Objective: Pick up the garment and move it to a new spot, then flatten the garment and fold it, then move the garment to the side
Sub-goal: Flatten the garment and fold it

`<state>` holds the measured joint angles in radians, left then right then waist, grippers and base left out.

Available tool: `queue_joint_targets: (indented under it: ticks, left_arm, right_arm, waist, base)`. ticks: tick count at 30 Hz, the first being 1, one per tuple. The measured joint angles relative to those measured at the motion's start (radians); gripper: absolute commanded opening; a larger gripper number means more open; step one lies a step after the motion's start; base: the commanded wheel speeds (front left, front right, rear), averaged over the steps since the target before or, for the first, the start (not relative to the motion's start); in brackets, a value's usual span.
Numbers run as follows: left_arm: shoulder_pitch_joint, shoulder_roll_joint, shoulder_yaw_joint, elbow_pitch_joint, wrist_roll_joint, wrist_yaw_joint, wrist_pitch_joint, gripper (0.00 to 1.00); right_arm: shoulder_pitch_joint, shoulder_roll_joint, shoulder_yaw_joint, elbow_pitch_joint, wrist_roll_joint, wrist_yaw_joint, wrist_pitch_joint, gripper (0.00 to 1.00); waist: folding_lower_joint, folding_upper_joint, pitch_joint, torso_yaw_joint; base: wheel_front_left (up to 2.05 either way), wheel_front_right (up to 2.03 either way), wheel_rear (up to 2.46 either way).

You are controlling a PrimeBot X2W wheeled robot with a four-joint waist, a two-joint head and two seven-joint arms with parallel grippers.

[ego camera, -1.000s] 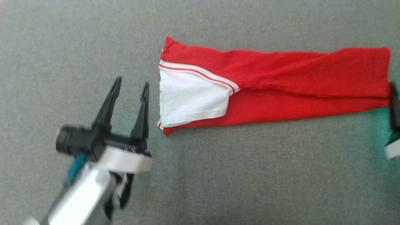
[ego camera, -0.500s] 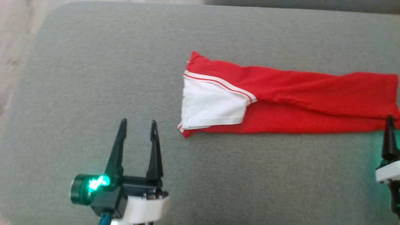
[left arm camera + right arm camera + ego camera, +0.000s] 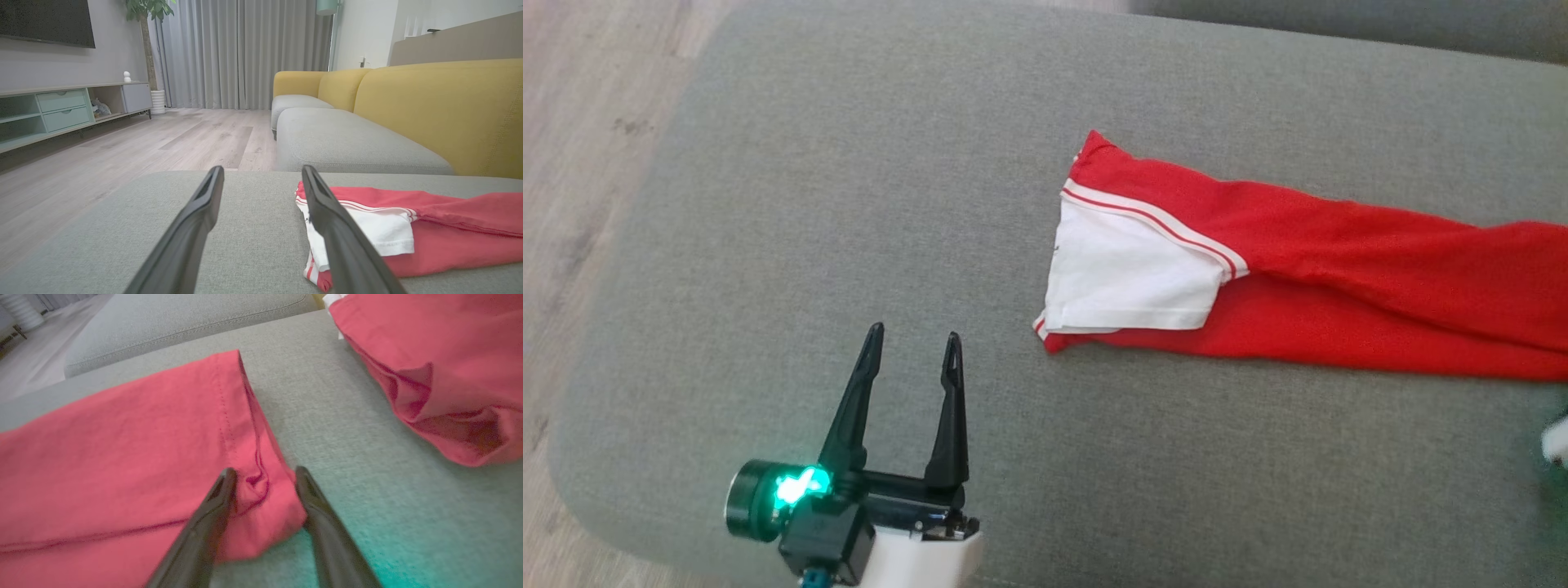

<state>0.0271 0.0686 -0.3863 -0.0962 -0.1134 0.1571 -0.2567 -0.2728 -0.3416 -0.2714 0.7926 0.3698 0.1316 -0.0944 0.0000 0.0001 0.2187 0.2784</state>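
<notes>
The garment (image 3: 1339,278) is red with a white, red-striped sleeve, folded into a long strip across the grey sofa cushion (image 3: 849,204). My left gripper (image 3: 913,331) is open and empty, low and to the left of the sleeve end. In the left wrist view the garment (image 3: 449,228) lies just right of that gripper (image 3: 261,169). My right gripper (image 3: 264,470) is open, its fingers on either side of a bunched hem corner of the garment (image 3: 122,449). A pale bit of the right wrist (image 3: 1558,437) shows at the head view's right edge.
Wooden floor (image 3: 572,163) lies past the cushion's left edge. A second heap of red cloth (image 3: 429,355) lies right of the hem. A yellow sofa back (image 3: 441,106) rises behind the cushion, another grey seat (image 3: 347,143) lies ahead, and a low cabinet (image 3: 61,110) lines the far wall.
The head camera has swung, so the floor now shows at the left and the garment sits further right. The left gripper has drawn back from the sleeve end, still open.
</notes>
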Motion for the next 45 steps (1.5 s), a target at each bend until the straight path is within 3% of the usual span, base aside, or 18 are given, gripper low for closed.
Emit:
queue_joint_targets:
  ticks: [5, 11, 15, 17, 21, 25, 30, 37, 38, 39, 40, 42, 45]
  left_arm:
    - [0.000, -0.006, 0.011, 0.000, 0.001, -0.009, 0.000, 1.00]
    - [-0.002, -0.011, 0.023, 0.002, 0.009, -0.016, 0.000, 1.00]
    - [-0.003, -0.011, 0.031, 0.002, 0.010, -0.017, 0.000, 1.00]
    - [-0.003, -0.012, 0.034, 0.008, 0.010, -0.021, 0.000, 1.00]
    - [-0.003, -0.012, 0.033, 0.016, 0.011, -0.026, 0.000, 1.00]
    - [-0.004, -0.012, 0.026, 0.027, 0.011, -0.027, 0.000, 1.00]
    - [-0.019, -0.012, -0.002, 0.034, 0.009, -0.025, 0.000, 1.00]
    - [-0.026, -0.012, -0.025, 0.064, 0.000, -0.023, 0.000, 1.00]
    - [-0.025, -0.012, -0.028, 0.066, -0.003, -0.022, 0.000, 1.00]
    - [-0.026, -0.012, -0.029, 0.067, -0.005, -0.013, 0.000, 1.00]
    - [-0.025, -0.013, -0.031, 0.068, -0.006, -0.007, 0.000, 1.00]
    - [-0.025, -0.012, -0.029, 0.070, -0.006, 0.004, 0.000, 1.00]
    - [-0.018, -0.012, -0.017, 0.070, -0.006, 0.020, 0.000, 1.00]
  right_arm:
    - [-0.035, -0.003, 0.044, -0.035, 0.053, 0.000, -0.020, 0.00]
    - [-0.005, -0.064, 0.029, -0.084, 0.082, 0.000, -0.085, 0.00]
    - [0.043, -0.069, 0.041, -0.229, 0.163, 0.000, -0.108, 0.00]
    - [0.068, -0.057, 0.077, -0.402, 0.176, 0.000, -0.113, 0.00]
    - [0.082, 0.001, 0.147, -0.618, 0.151, 0.000, -0.093, 0.00]
    - [0.080, 0.108, 0.232, -0.724, 0.061, 0.000, -0.037, 0.00]
    - [0.076, 0.245, 0.388, -0.725, -0.012, 0.000, 0.004, 0.00]
    - [0.032, 0.276, 0.563, -0.581, 0.007, 0.000, -0.026, 0.00]
    - [0.029, 0.275, 0.589, -0.562, 0.035, 0.000, -0.043, 0.22]
    - [0.028, 0.275, 0.622, -0.551, 0.081, 0.000, -0.073, 0.69]
    - [0.027, 0.276, 0.652, -0.543, 0.122, 0.000, -0.095, 1.00]
    - [0.021, 0.279, 0.684, -0.548, 0.190, 0.000, -0.136, 1.00]
    - [0.001, 0.281, 0.641, -0.552, 0.205, 0.000, -0.154, 1.00]
  waist:
    - [0.0001, 0.0000, 0.016, -0.022]
    - [0.0001, 0.0000, 0.019, -0.064]
    - [0.0001, 0.0000, 0.018, -0.085]
    - [0.0000, 0.0000, 0.015, -0.097]
    - [0.0000, 0.0000, 0.006, -0.099]
    - [-0.0001, 0.0000, -0.003, -0.087]
    - [-0.0001, 0.0000, -0.005, -0.054]
    - [-0.0001, 0.0000, -0.016, -0.008]
    - [-0.0001, 0.0000, -0.020, -0.004]
    - [0.0000, -0.0001, -0.025, 0.001]
    - [0.0000, 0.0000, -0.030, 0.005]
    - [-0.0001, 0.0000, -0.042, 0.011]
    - [-0.0001, 0.0000, -0.057, 0.006]
  base:
    - [0.00, 0.00, 0.00]
    - [0.00, 0.00, 0.00]
    - [0.00, 0.00, 0.00]
    - [0.00, 0.00, 0.00]
    - [0.00, 0.00, 0.00]
    - [0.00, 0.00, 0.00]
    - [0.00, 0.00, 0.00]
    - [0.00, 0.00, 0.00]
    - [0.00, 0.00, 0.00]
    - [0.00, 0.00, 0.00]
    - [0.00, 0.00, 0.00]
    - [0.00, 0.00, 0.00]
    - [0.00, 0.00, 0.00]
